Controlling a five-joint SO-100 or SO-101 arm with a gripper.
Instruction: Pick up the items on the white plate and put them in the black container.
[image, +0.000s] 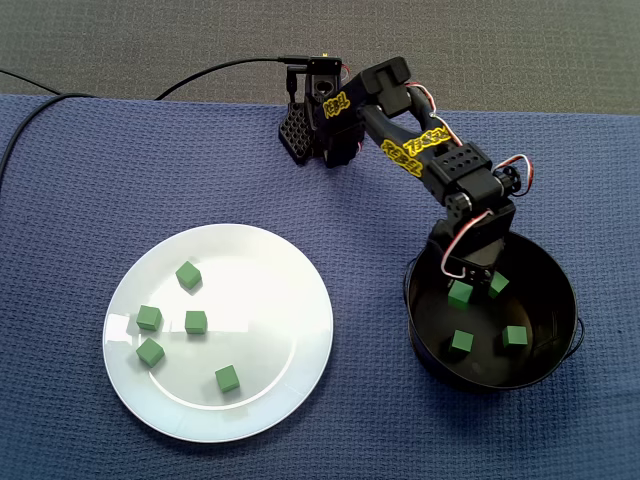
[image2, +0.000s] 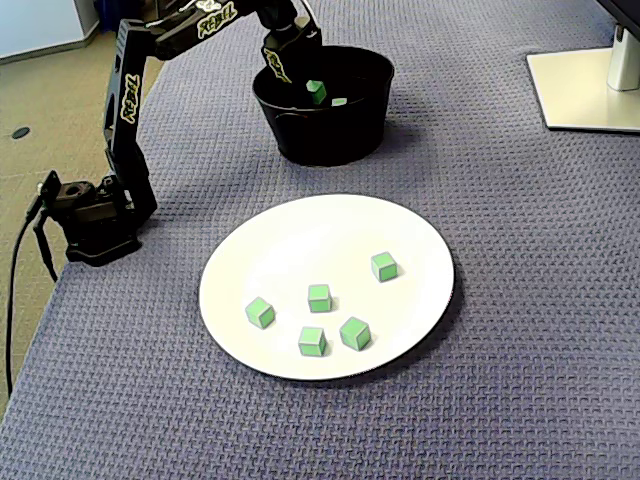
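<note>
A white plate (image: 285, 260) (image2: 260, 240) lies on the blue cloth and holds several green cubes, such as one (image: 188, 275) at its far side and one (image2: 384, 266) at the right. The black container (image: 555, 370) (image2: 340, 140) stands beside it with several green cubes inside. My gripper (image: 468, 280) (image2: 298, 85) reaches down into the container. One green cube (image: 460, 293) (image2: 317, 92) sits right at its tip. The black fingers blend into the dark container, so I cannot see whether they hold that cube.
The arm's base (image: 325, 125) (image2: 95, 215) sits at the cloth's edge with a cable running off it. A white stand foot (image2: 590, 85) is at the top right of one fixed view. Blue cloth (image: 80, 180) surrounds the plate and the container.
</note>
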